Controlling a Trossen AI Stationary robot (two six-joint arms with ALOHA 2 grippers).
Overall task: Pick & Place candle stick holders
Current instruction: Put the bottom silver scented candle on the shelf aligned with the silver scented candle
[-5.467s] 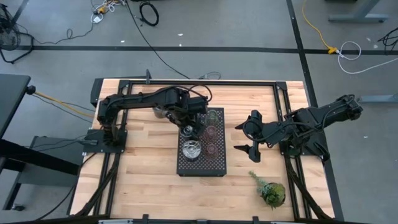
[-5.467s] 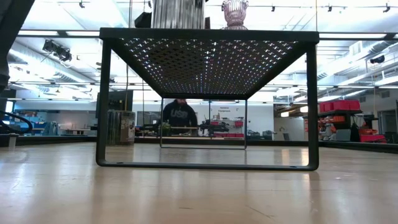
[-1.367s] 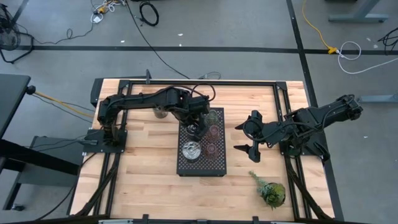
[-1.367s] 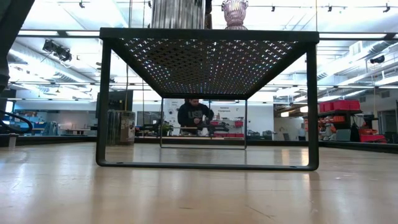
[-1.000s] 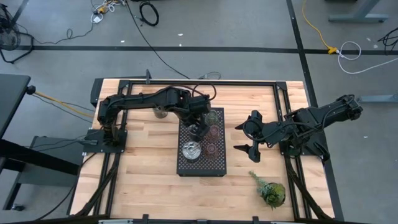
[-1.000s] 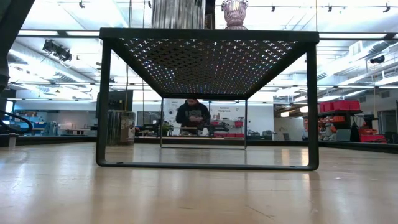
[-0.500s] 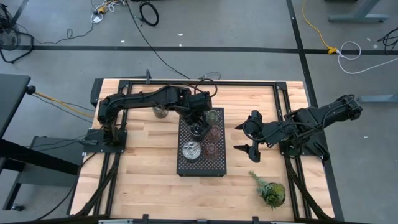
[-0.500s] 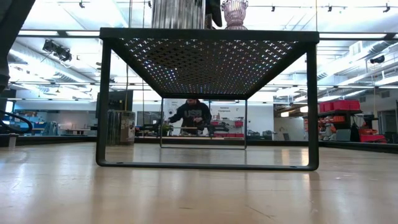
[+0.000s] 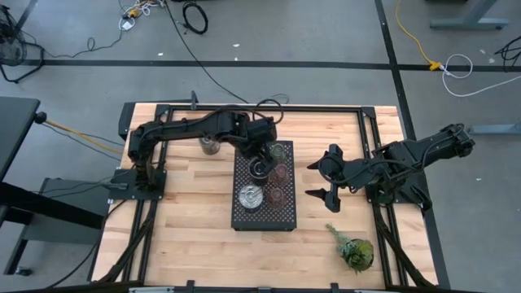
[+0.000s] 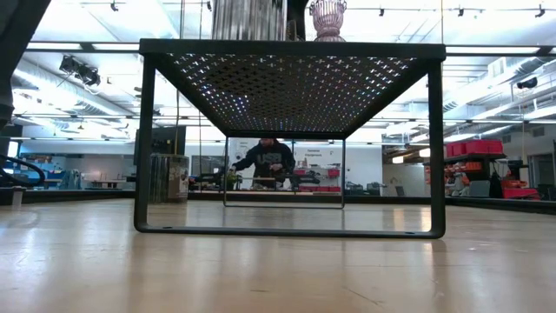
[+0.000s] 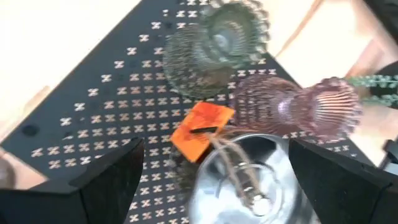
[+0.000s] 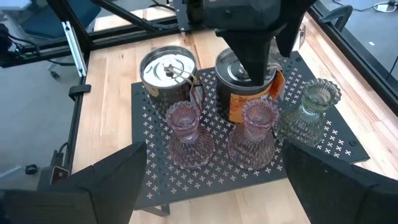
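Observation:
A black perforated tray (image 9: 264,213) stands raised in the middle of the table. On it are a silvery holder (image 9: 249,197), two pinkish holders (image 12: 183,134) (image 12: 255,134), a pale green glass one (image 12: 311,107), and a second silvery holder with an orange tag (image 11: 249,186). My left gripper (image 9: 259,165) is open over that tagged holder, with a finger on either side of its top. A third silvery holder (image 9: 209,146) stands on the wood left of the tray. My right gripper (image 9: 313,179) waits open, right of the tray. My left gripper slants down over the tagged silvery holder, which stands upright on the tray (image 12: 245,93). One finger (image 11: 118,180) stands clear of the rim. The other finger (image 11: 329,180) lies close against the rim (image 11: 292,165), and I cannot tell whether it touches.
A leafy green sprig (image 9: 352,249) lies on the wood near the table's front right. Black rails (image 9: 260,108) frame the table's edges. Bare wood lies left and in front of the tray. Far behind the table a person (image 10: 271,161) stands at a bench.
My left gripper has crept a little toward the table's right edge above the tray, and its fingers have stayed as wide apart. In the low view its dark shape now shows between the near silvery holder and the pinkish one.

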